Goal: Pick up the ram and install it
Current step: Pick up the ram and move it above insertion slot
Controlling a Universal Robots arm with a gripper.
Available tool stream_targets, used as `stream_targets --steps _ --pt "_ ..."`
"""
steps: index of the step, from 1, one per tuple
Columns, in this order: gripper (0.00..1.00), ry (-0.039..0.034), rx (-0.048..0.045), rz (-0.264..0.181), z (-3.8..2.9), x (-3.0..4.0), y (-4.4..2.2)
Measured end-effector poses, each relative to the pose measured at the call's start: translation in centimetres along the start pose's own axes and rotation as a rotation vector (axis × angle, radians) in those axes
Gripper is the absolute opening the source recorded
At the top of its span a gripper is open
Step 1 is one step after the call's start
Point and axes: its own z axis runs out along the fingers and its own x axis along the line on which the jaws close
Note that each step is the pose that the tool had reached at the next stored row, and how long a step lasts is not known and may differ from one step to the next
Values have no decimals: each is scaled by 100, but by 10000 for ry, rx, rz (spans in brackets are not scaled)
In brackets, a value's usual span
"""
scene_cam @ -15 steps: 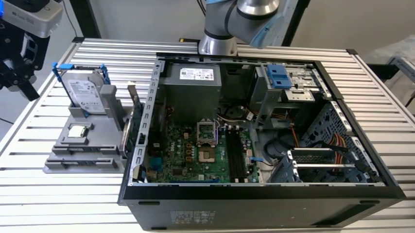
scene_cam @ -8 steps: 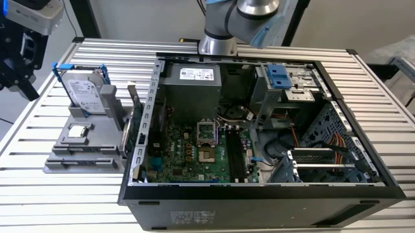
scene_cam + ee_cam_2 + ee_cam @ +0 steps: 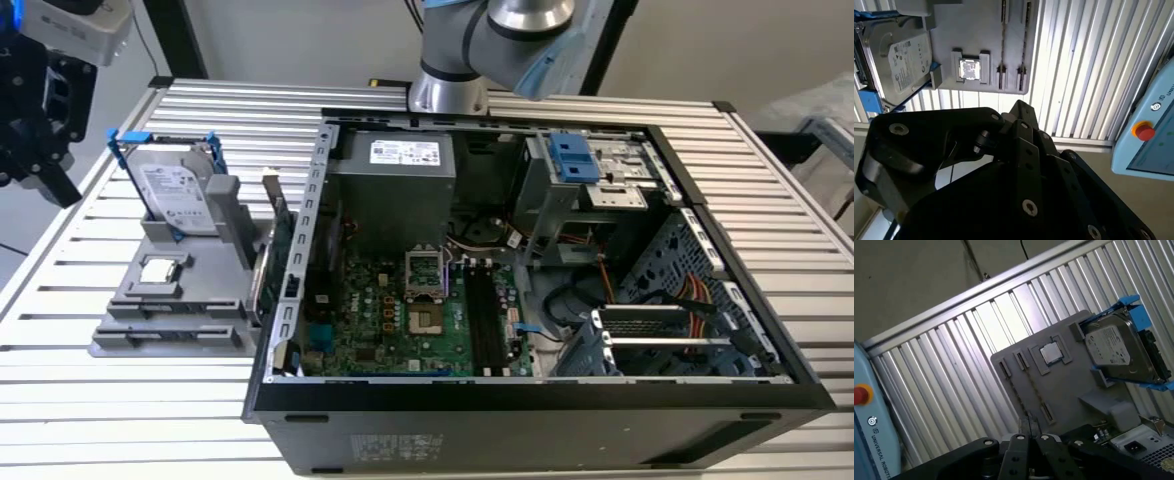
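Observation:
The ram (image 3: 276, 215) is a thin stick standing on edge in a slot of the grey holder (image 3: 140, 335), close to the open computer case (image 3: 534, 400). My black gripper (image 3: 54, 175) hangs high over the table's edge at the exterior view's left, well away from the holder. In both wrist views its fingers (image 3: 1029, 422) (image 3: 1021, 106) come together to a point with nothing between them. Below them lies the holder (image 3: 1064, 390) (image 3: 979, 30) with its two long slots, where the ram shows as no more than a thin line.
A silver hard drive (image 3: 174, 190) in a blue frame stands in the holder, and a small square processor chip (image 3: 160, 268) lies beside it. Inside the case, the motherboard's memory slots (image 3: 483, 320) sit near the middle. A blue pendant (image 3: 1149, 130) with a red button lies off the ribbed table (image 3: 80, 410).

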Motion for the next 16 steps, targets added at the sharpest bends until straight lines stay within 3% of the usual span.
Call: stream_targets --steps 5,11,16 --pt "0 -12 60 -327 0 -16 10" --pt "0 -95 264 -628 1 -23 15" --pt "0 -112 316 -940 2 -27 17"
